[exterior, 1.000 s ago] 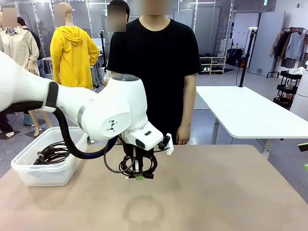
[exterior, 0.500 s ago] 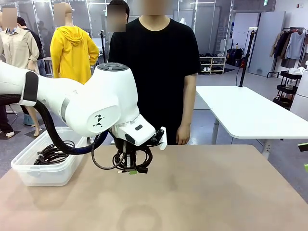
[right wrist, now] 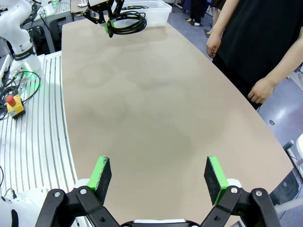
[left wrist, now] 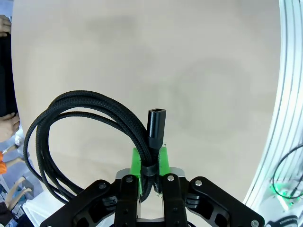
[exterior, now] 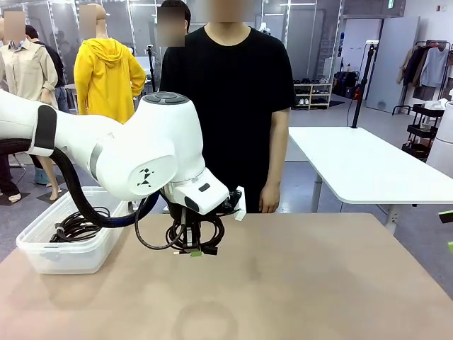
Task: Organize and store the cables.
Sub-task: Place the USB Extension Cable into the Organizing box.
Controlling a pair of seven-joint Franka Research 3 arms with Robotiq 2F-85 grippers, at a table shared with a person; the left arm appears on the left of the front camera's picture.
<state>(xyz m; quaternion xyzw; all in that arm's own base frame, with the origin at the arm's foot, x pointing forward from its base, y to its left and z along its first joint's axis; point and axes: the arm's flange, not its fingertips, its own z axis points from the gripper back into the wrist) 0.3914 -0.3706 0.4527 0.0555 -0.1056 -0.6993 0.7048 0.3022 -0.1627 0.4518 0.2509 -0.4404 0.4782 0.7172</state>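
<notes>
We are clenching our left gripper (exterior: 195, 249) on 1 coiled black cable (left wrist: 80, 123), holding it above the brown table (exterior: 318, 283) beside the clear bin (exterior: 42, 251) holding more cables (exterior: 79, 227). Our right gripper (right wrist: 158, 176) is hanging wide apart, grasping nothing.

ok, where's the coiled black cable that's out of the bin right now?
Front view: the coiled black braided cable hangs pinched in the left hand, just above the tan table, right of the clear plastic bin.
</notes>
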